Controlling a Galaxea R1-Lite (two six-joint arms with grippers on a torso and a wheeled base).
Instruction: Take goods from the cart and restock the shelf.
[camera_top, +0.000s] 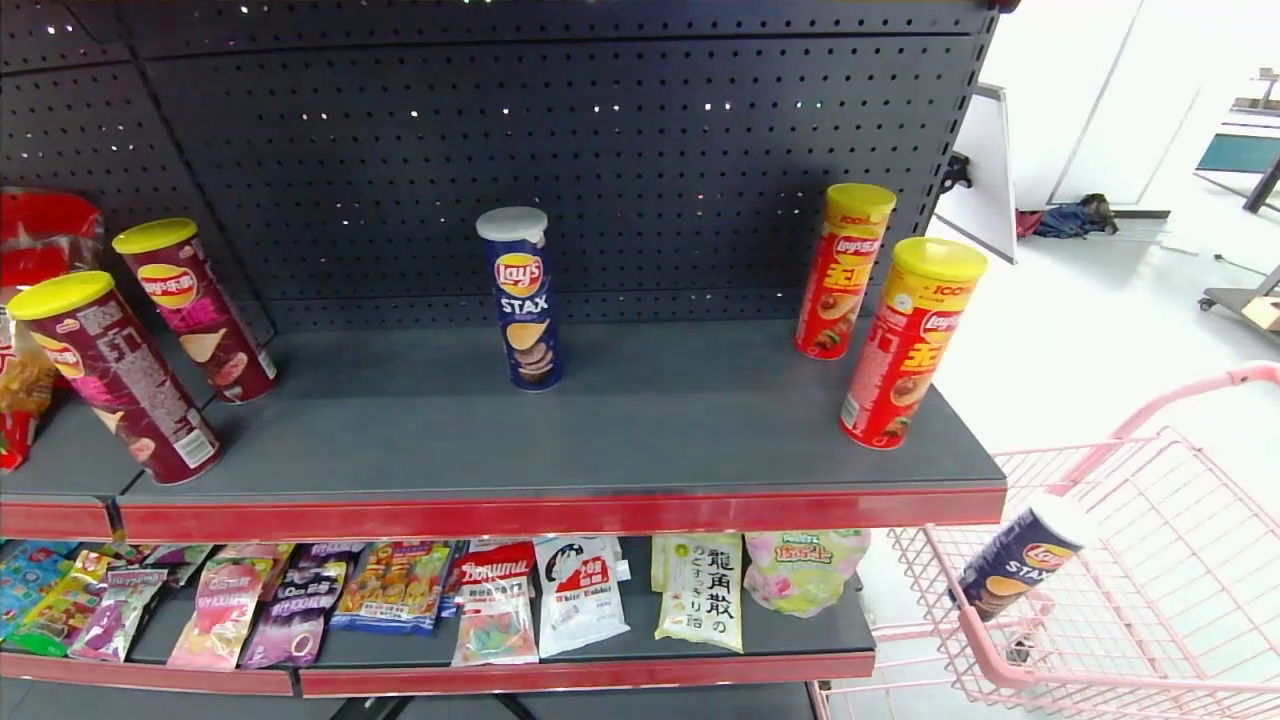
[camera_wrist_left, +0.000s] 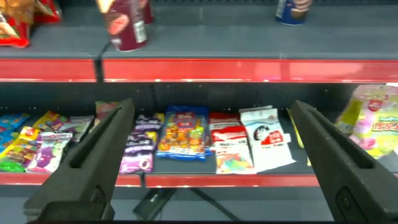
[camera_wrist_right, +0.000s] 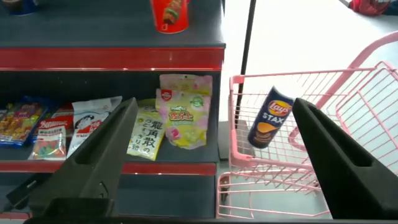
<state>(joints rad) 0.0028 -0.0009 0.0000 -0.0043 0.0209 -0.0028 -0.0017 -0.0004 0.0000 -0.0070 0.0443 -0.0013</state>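
Note:
A blue chip can (camera_top: 1015, 562) leans inside the pink cart (camera_top: 1180, 560) at the lower right, against its near corner. The same blue can (camera_wrist_right: 272, 117) stands ahead of my right gripper (camera_wrist_right: 214, 106), which is open and holds nothing, inside the cart (camera_wrist_right: 292, 183). My left gripper (camera_wrist_left: 211, 109) is open and empty too, facing the lower shelf of snack bags (camera_wrist_left: 186, 134). On the upper shelf (camera_top: 560, 440) another blue can (camera_top: 522, 297) stands upright in the middle.
Two maroon cans (camera_top: 110, 375) stand at the upper shelf's left and two red cans (camera_top: 910, 340) at its right. The lower shelf (camera_top: 560, 675) holds several snack bags. A black pegboard (camera_top: 560, 150) backs the shelf. Open floor lies beyond the cart.

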